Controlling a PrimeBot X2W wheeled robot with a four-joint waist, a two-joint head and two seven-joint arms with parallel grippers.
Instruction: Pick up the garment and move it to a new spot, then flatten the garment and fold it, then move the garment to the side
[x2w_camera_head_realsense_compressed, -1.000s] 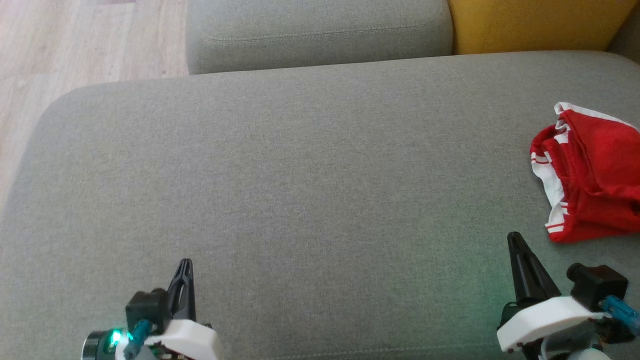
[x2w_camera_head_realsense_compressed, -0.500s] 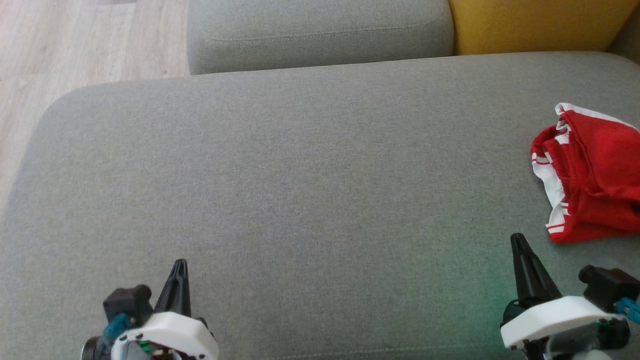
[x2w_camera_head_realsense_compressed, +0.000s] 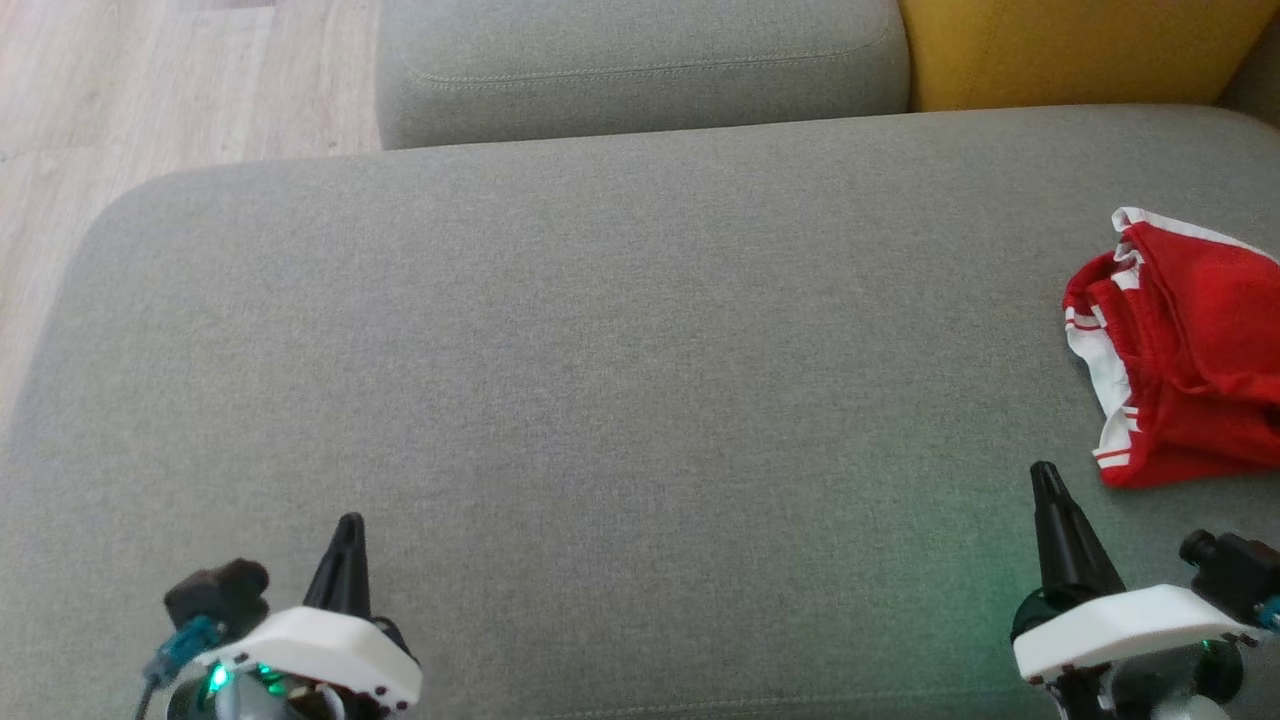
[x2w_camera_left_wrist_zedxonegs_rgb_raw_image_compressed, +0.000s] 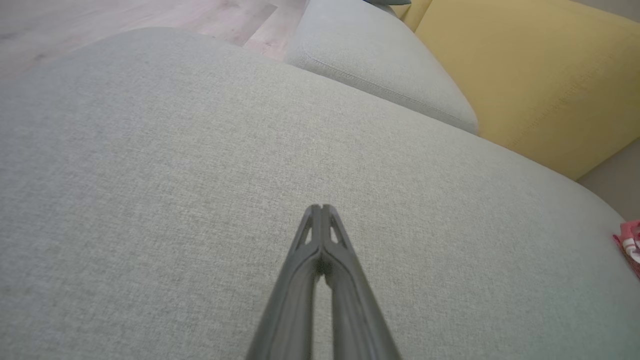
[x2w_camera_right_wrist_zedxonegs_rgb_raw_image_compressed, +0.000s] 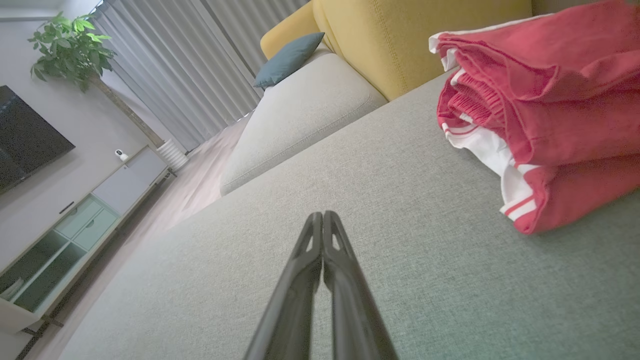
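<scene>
Both grippers were closed tight with nothing in them. The left gripper (x2w_camera_head_realsense_compressed: 349, 524) (x2w_camera_left_wrist_zedxonegs_rgb_raw_image_compressed: 321, 208) had its two dark fingers pressed together, poised over bare grey sofa cushion (x2w_camera_head_realsense_compressed: 640, 350). The right gripper (x2w_camera_head_realsense_compressed: 1043, 472) (x2w_camera_right_wrist_zedxonegs_rgb_raw_image_compressed: 323, 215) was likewise pinched shut, its tip near the red garment (x2w_camera_head_realsense_compressed: 1190, 350) (x2w_camera_right_wrist_zedxonegs_rgb_raw_image_compressed: 550, 100) but apart from it. The garment, red with white trim, lay folded at the cushion's right end. Compared with a second earlier, the left wrist had rolled and its camera block had swung out to the left of the fingers. The right gripper had edged slightly rightward. The garment had not moved.
</scene>
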